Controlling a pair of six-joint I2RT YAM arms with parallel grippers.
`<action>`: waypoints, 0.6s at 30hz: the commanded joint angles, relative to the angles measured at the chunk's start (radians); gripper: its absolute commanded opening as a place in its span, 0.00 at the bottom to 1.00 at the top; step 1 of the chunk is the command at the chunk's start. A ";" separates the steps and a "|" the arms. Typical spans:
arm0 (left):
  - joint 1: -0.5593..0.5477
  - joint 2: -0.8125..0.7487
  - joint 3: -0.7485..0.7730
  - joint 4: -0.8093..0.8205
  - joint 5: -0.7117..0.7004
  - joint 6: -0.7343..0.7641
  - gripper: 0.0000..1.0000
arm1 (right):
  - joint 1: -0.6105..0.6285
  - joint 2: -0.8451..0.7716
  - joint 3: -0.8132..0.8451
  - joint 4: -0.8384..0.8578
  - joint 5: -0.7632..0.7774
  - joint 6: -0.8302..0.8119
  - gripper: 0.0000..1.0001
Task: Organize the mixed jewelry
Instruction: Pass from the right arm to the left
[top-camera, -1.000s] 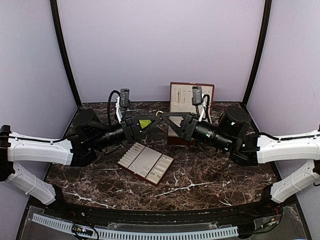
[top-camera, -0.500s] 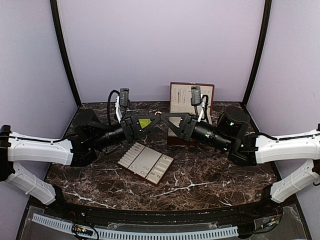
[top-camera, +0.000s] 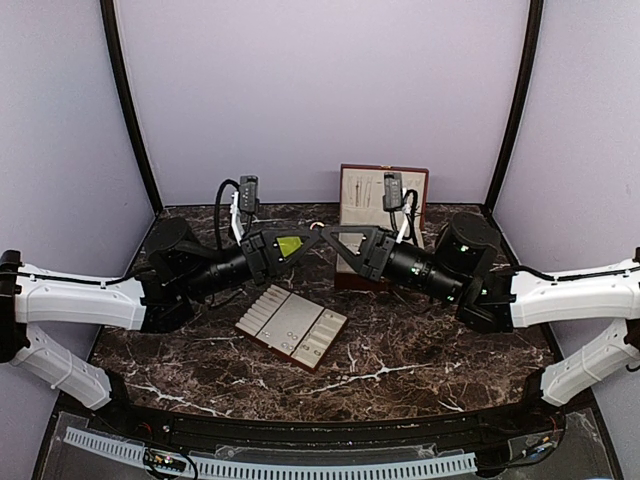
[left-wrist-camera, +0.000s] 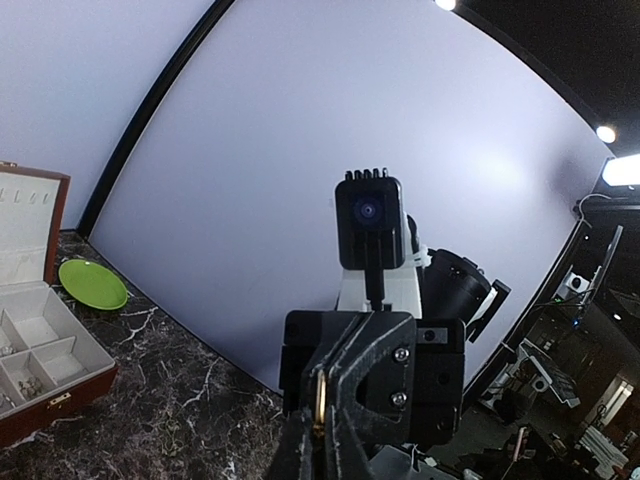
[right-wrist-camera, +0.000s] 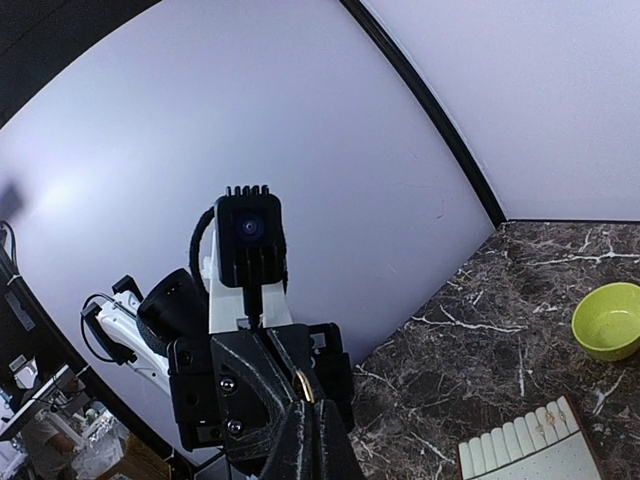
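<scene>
We see the left claw (top-camera: 316, 237) and right claw (top-camera: 328, 236) clenched tip to tip, both pinching one small gold-toned ring (left-wrist-camera: 319, 395). It hangs above the surface (top-camera: 400, 350), just left of the open box (top-camera: 355, 195).

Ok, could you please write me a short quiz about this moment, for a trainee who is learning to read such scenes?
1. True or false: the left hand and the right hand meet tip to tip above the table.
2. What sits between the tips of the two hands? A: a fine chain. B: a small gold-coloured ring. C: a pearl earring.
3. Which lies nearer to the bases of the arms: the flat tray or the open box?

Key: 1 true. 2 B. 3 the flat tray; the open box stands behind it, at the back of the table.
</scene>
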 joint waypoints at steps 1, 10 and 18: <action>-0.004 -0.053 0.020 -0.078 -0.028 0.000 0.00 | -0.006 -0.015 -0.023 0.012 0.013 0.014 0.04; 0.062 -0.120 0.132 -0.743 0.019 0.076 0.00 | -0.047 -0.121 -0.079 -0.150 0.083 -0.005 0.44; 0.239 -0.085 0.219 -1.152 0.153 0.372 0.00 | -0.150 -0.082 0.005 -0.506 0.127 0.013 0.66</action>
